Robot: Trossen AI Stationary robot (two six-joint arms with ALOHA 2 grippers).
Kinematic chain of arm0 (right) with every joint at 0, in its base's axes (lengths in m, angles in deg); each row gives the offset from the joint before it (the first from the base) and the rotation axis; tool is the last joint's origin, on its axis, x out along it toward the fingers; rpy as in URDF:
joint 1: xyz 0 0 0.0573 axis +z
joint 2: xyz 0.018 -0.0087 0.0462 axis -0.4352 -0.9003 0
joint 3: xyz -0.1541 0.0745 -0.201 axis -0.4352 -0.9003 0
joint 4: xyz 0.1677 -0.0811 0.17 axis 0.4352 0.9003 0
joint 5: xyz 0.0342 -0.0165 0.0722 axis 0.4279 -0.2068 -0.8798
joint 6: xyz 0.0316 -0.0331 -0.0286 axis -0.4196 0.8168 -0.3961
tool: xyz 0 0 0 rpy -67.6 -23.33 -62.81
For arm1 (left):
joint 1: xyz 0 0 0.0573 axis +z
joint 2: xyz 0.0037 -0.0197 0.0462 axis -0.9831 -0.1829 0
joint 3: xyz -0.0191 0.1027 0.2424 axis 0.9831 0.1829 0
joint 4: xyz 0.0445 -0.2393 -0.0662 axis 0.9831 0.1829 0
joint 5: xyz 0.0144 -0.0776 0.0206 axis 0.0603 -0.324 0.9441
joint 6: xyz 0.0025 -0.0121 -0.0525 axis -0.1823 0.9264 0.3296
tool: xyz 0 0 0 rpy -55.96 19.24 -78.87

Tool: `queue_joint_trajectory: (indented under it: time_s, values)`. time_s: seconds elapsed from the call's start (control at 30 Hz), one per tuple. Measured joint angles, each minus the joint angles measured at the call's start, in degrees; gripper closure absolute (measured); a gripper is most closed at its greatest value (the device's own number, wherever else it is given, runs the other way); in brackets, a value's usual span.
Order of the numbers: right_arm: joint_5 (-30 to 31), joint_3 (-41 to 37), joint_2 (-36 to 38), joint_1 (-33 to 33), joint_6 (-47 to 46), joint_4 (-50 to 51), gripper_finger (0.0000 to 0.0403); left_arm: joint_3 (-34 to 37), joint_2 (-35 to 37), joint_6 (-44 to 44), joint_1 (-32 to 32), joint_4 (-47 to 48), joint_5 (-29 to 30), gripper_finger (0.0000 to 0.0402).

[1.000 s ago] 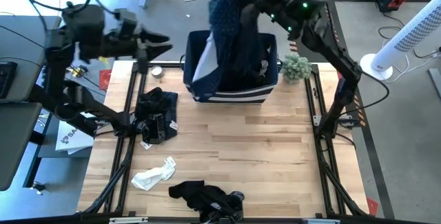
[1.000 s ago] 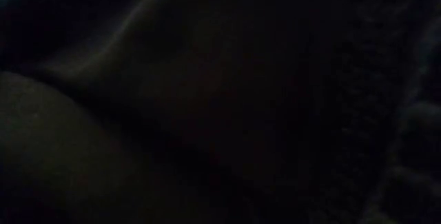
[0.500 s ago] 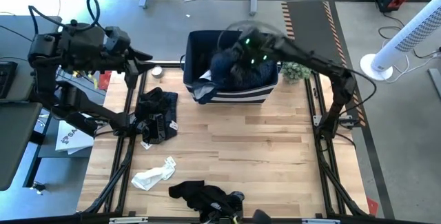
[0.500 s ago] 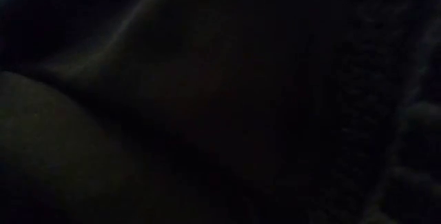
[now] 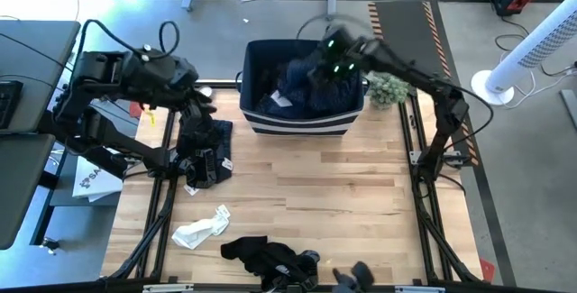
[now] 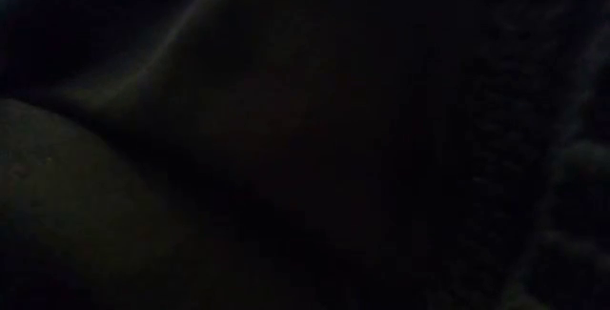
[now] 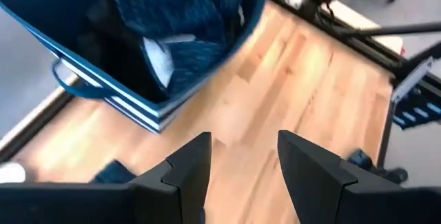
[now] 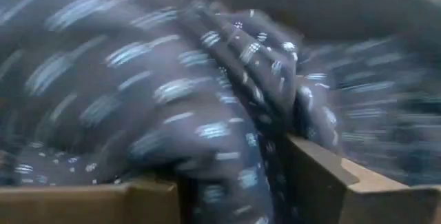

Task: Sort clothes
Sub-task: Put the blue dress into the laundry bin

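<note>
Wooden table [image 5: 315, 194] carries a navy bin [image 5: 302, 123] at its far edge; the speckled navy garment [image 5: 311, 90] lies bunched inside, under the right claw [image 5: 335, 59], whose fingers press into the cloth, grip uncertain. Left claw [image 7: 242, 162] hangs parted over the black garment [image 5: 203, 149].

Left gripper [image 7: 242, 156] held with fingers parted, nothing between them, above bare wooden table [image 7: 289, 86]. Beyond the fingers, navy bin [image 7: 138, 100] with white stripe along its base. Inside the bin, dark navy speckled garment [image 7: 186, 17], a white patch showing. Near the bin, black frame rail [image 7: 358, 31] along the table's edge.
</note>
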Motion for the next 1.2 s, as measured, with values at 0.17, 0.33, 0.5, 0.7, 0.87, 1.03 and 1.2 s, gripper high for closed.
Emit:
queue_joint_trajectory:
  time_s: [0.17, 0.33, 0.5, 0.7, 0.87, 1.03, 1.2]
  values:
    - [3.21, 15.31, 0.09, 0.63, -4.7, 9.91, 0.0212, 4.11, 0.99, 3.39, -4.44, 0.59, -1.66, 0.0236]
    - [-7.85, 19.8, 0.26, 5.06, 0.69, 2.63, 0.021, 12.05, 3.04, 9.81, -10.61, 0.39, -3.88, 0.0236]
    - [-9.73, 11.96, -0.15, 8.22, 3.31, -3.04, 0.021, 24.16, 5.81, 18.26, -16.87, -1.32, -3.46, 0.0236]
    - [3.82, -4.42, -0.2, 5.39, -0.98, -5.47, 0.021, 40.47, 9.42, 29.56, -22.81, -10.32, -4.12, 0.0236]
    - [1.46, -18.65, 0.28, 3.07, -5.61, -15.79, 0.021, 51.21, 10.22, 39.03, -27.65, -13.8, -6.6, 0.0236]
    - [-6.11, -20.83, 0.19, 1.15, -3.26, -18.52, 0.021, 57.58, 10.2, 42.38, -32.1, -16.86, -8.94, 0.0236]
    - [-7.03, -11.17, 1.0, 0.71, -4.68, -11.92, 0.021, 61.23, 10.22, 36.18, -35.89, -22.66, -14.83, 0.0236]
